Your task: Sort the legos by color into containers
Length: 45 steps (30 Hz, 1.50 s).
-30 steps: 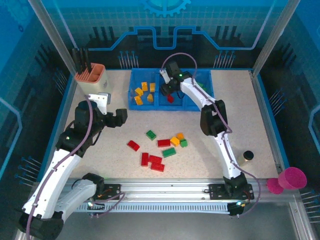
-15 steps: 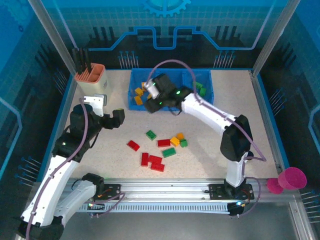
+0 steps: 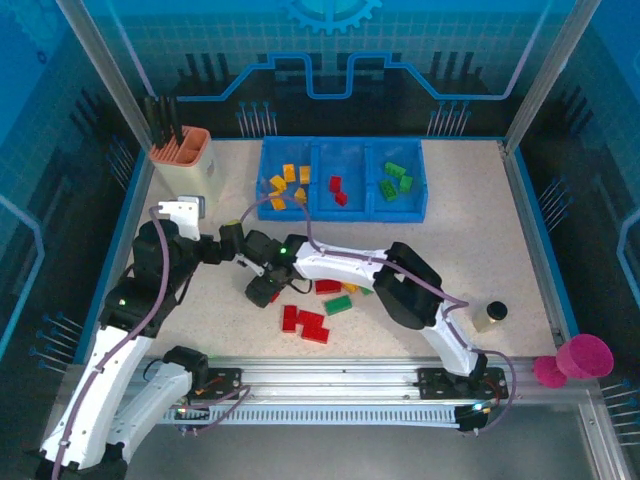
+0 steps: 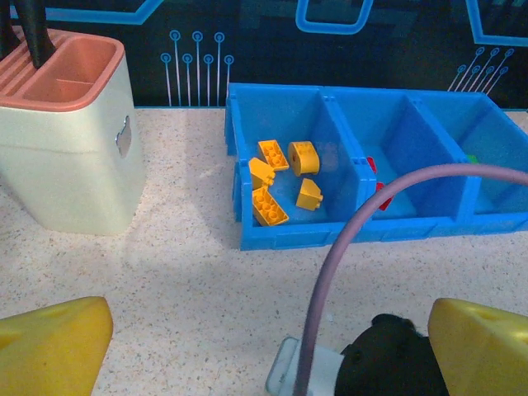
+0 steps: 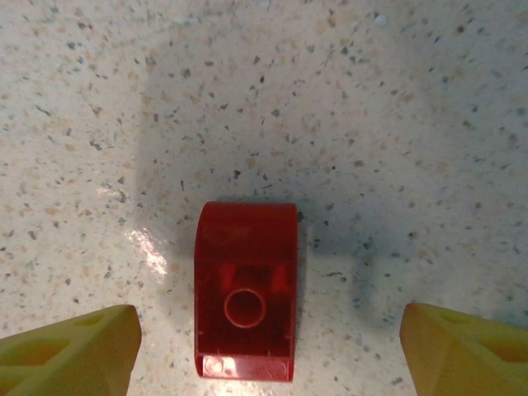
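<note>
A red lego (image 5: 245, 289) lies flat on the table between the wide-apart yellow fingers of my right gripper (image 5: 271, 346), which is open and not touching it. From above, the right gripper (image 3: 262, 288) hovers left of the loose legos: red ones (image 3: 305, 322), a green one (image 3: 338, 305). The blue tray (image 3: 345, 212) holds yellow legos (image 3: 286, 185) in its left container, red (image 3: 338, 188) in the middle, green (image 3: 395, 183) in the right. My left gripper (image 3: 226, 247) is open and empty beside the right wrist. The left wrist view shows the yellow legos (image 4: 280, 177).
A beige cup with an orange rim (image 3: 183, 155) stands at the back left. A pink cup (image 3: 582, 358) and a small jar (image 3: 490, 315) are at the right. The right arm's cable (image 4: 346, 272) crosses between my left fingers.
The right arm swung from the tray down and left to the table, over a red lego, and its jaws widened. The left arm shifted slightly nearer.
</note>
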Available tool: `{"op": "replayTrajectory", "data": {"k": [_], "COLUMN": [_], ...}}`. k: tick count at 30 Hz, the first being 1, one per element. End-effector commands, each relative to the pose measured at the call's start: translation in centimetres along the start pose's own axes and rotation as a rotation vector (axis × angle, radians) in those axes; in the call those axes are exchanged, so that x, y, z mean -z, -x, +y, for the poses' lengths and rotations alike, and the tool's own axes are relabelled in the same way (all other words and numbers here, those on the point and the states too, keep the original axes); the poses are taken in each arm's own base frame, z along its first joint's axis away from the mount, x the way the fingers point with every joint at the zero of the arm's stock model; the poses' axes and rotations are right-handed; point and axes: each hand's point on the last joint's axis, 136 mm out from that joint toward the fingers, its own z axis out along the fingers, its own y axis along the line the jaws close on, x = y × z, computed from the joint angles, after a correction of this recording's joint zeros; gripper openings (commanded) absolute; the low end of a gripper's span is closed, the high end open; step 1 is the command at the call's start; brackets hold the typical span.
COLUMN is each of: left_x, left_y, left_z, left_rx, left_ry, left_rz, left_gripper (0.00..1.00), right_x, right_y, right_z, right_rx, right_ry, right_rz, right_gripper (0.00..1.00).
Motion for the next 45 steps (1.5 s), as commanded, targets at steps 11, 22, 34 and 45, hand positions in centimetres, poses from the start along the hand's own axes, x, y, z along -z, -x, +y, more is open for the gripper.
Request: {"op": "replayTrajectory", "data": {"k": [11, 22, 34, 45], "left_x": [0.0, -0.3, -0.7, -1.2], "left_y": [0.0, 0.0, -0.3, -0.7], "left_z": [0.8, 0.9, 1.2, 1.3], "left_rx": [-0.017, -0.020, -0.047, -0.071], "left_ry": [0.035, 0.044, 0.058, 0.061], "left_rz": [-0.023, -0.019, -0.018, -0.005], "left_gripper": [0.99, 0.99, 0.99, 0.99], "right_x": [-2.6, -3.8, 7.5, 8.9], "right_y": [-0.1, -2.1, -0.8, 3.7], "right_z": [0.0, -1.4, -10.6, -27.3], "right_rx": [-0.050, -0.077, -0.110, -0.202], "right_ry": [-0.002, -0.020, -0.125, -0.404], "right_rz": [0.071, 0.115, -0.054, -0.188], "right_gripper": [0.80, 0.42, 0.32, 0.32]}}
